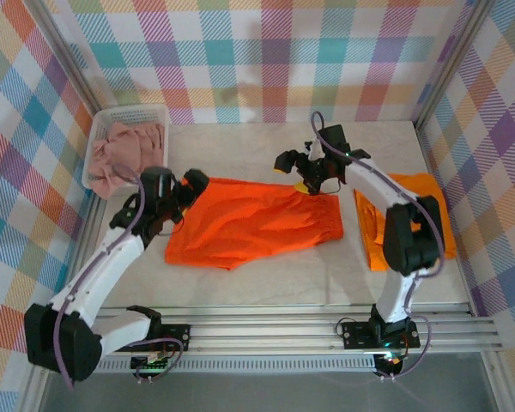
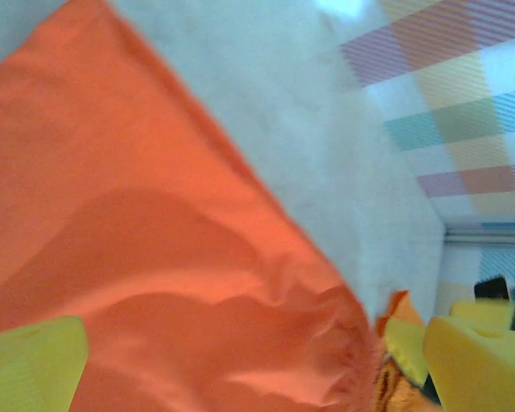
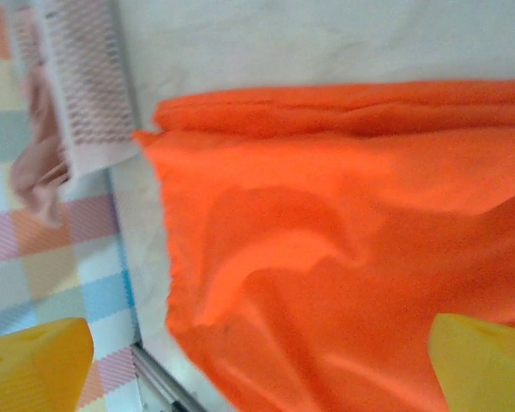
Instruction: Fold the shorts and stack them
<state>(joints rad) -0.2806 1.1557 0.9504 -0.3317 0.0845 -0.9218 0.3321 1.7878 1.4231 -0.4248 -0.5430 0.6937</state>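
Observation:
A bright orange pair of shorts (image 1: 253,221) lies spread flat in the middle of the table. My left gripper (image 1: 189,184) hangs over its upper left corner. My right gripper (image 1: 307,182) hangs over its upper right corner. In the left wrist view the left gripper (image 2: 257,369) has its yellow fingers (image 2: 30,360) wide apart above the orange cloth (image 2: 137,240). In the right wrist view the right gripper (image 3: 257,369) is open too, with the shorts (image 3: 326,240) beneath. A second orange pair (image 1: 408,219) lies folded at the right. Pink shorts (image 1: 129,148) fill the basket.
The white mesh basket (image 1: 93,150) stands at the back left corner, and its wall (image 3: 86,77) is in the right wrist view. Plaid walls close in the table on three sides. A metal rail (image 1: 326,330) runs along the near edge.

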